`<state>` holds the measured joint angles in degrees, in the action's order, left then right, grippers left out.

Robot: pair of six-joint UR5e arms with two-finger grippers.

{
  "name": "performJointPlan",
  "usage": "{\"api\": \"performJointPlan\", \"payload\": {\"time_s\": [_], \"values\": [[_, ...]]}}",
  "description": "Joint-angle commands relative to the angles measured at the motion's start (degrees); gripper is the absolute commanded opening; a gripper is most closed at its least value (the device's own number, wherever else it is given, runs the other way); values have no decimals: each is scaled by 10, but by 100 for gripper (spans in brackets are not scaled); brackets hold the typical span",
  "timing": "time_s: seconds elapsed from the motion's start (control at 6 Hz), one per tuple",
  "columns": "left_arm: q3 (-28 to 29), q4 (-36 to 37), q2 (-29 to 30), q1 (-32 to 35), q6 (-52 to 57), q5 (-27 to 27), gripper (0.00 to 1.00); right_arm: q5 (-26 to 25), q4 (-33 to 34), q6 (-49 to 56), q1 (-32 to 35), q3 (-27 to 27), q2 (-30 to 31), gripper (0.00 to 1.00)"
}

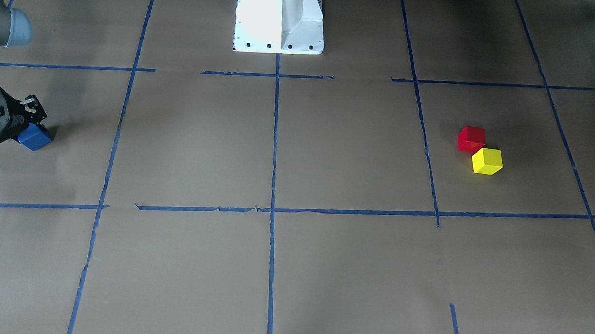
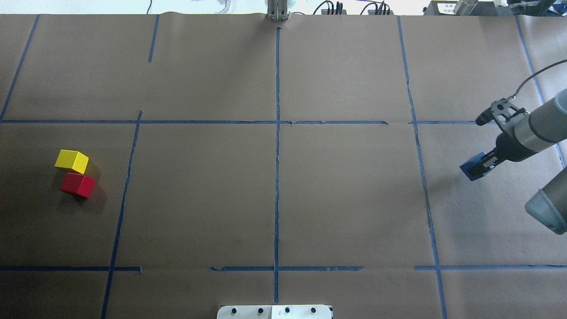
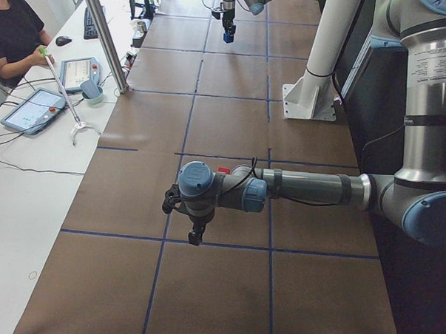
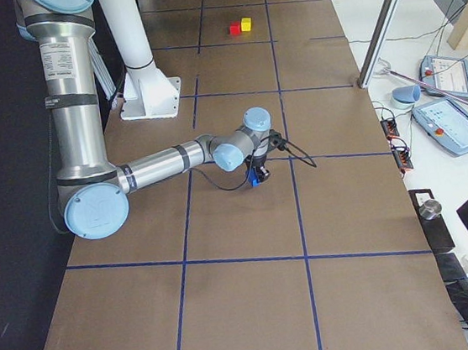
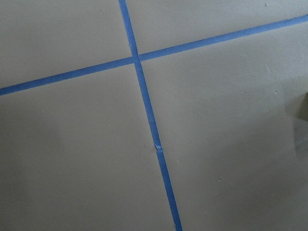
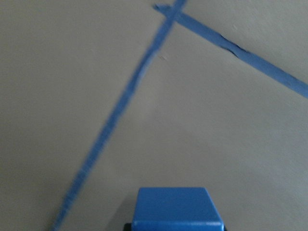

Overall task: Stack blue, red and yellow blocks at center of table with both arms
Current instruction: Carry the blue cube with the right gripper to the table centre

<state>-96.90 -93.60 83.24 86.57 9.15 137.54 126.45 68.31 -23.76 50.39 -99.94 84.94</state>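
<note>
My right gripper (image 2: pixel 477 167) is shut on the blue block (image 2: pixel 470 170) at the table's right side, just above the paper. The block also shows in the front view (image 1: pixel 35 137) and at the bottom of the right wrist view (image 6: pixel 175 209). The red block (image 2: pixel 78 184) and the yellow block (image 2: pixel 71 161) sit touching each other on the table's left side. My left gripper (image 3: pixel 196 236) shows only in the exterior left view, hanging above the table near those blocks. I cannot tell whether it is open or shut. The left wrist view shows only paper and tape.
The brown paper table is marked with a blue tape grid (image 2: pixel 277 177). The white robot pedestal (image 1: pixel 280 18) stands at the robot's edge. A side table with tablets (image 3: pixel 33 107) and an operator (image 3: pixel 14 32) lies beyond the far edge.
</note>
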Motion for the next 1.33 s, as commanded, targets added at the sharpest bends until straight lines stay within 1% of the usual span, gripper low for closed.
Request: {"api": "performJointPlan", "payload": {"time_s": [0.0, 0.17, 0.33, 0.5, 0.67, 0.83, 1.17], "values": [[0, 0, 0, 0, -1, 17, 100, -28, 2, -239, -90, -2, -114, 2], [0, 0, 0, 0, -1, 20, 100, -82, 8, -333, -143, 17, -187, 0], [0, 0, 0, 0, -1, 21, 100, -95, 55, -390, -163, 46, -263, 0], [0, 0, 0, 0, -1, 21, 100, -122, 71, -448, -181, 102, -329, 0], [0, 0, 0, 0, -1, 21, 100, -122, 84, -484, -185, 137, -366, 0], [-1, 0, 0, 0, -1, 21, 100, -124, 89, -547, -200, 154, -389, 0], [-2, 0, 0, 0, -1, 21, 100, -150, 89, -551, -213, 170, -393, 7]]}}
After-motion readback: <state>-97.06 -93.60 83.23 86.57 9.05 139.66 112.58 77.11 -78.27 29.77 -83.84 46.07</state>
